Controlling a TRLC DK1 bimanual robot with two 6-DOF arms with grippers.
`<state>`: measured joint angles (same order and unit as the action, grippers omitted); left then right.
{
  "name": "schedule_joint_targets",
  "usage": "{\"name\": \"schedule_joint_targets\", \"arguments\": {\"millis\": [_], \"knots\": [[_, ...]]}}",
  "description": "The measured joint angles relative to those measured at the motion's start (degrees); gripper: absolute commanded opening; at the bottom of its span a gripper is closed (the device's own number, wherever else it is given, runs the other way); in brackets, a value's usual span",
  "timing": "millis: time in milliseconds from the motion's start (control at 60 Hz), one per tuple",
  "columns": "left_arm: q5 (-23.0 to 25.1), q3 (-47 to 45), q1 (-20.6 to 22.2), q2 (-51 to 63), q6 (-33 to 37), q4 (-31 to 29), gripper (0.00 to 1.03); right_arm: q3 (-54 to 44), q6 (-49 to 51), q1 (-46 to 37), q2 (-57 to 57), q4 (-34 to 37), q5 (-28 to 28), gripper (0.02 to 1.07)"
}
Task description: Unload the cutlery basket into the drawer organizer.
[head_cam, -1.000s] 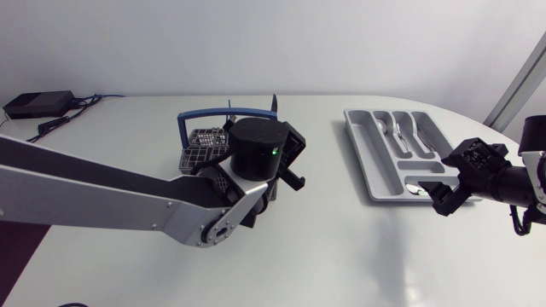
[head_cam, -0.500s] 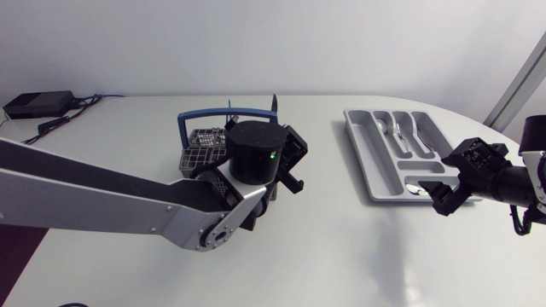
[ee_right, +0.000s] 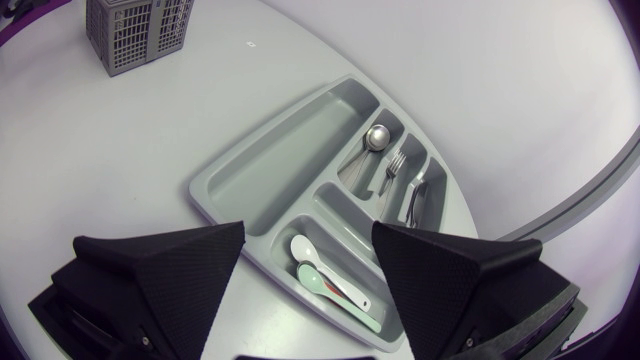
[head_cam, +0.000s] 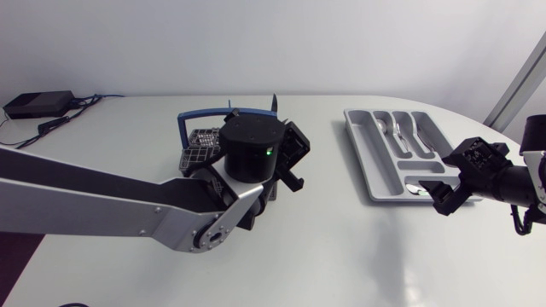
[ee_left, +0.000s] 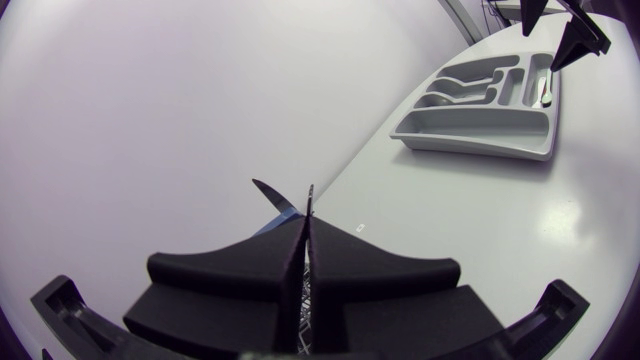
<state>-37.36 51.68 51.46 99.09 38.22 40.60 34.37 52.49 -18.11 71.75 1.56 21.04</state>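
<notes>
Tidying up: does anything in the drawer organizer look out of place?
Nothing stands out. The drawer organizer lies flat on the table; the metal spoon, fork, white spoon and green spoon lie inside its compartments.

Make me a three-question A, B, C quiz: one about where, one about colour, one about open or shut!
1. Where are the two plastic spoons? A in a mug B in the tray's end compartment C on the bare table
2. What colour is the basket's handle? A red B blue C yellow
3. How is the right gripper? A open B shut on a fork C shut on a spoon
Answers: 1 B: they lie in its short end slot. 2 B: a blue arch tops it. 3 A: fingers apart, holding nothing.
</notes>
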Motion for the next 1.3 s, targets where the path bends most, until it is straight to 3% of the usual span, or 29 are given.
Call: {"name": "schedule_joint_targets", "arguments": {"millis": [383,1083,1300], "knots": [[0.66,0.00,0.48,-4.81,2.14,-0.66,0.03,-0.11,0.00,0.00,-1.42,0.00,0.00,0.94],[12.28,0.00,-0.20,-16.61,0.83,-10.69,0.03,-1.81,0.00,0.02,-4.63,1.73,0.26,0.94],[16.15,0.00,-1.27,-20.15,-0.92,-13.49,0.03,-2.25,-0.04,0.87,-7.32,4.94,3.02,0.94]]}}
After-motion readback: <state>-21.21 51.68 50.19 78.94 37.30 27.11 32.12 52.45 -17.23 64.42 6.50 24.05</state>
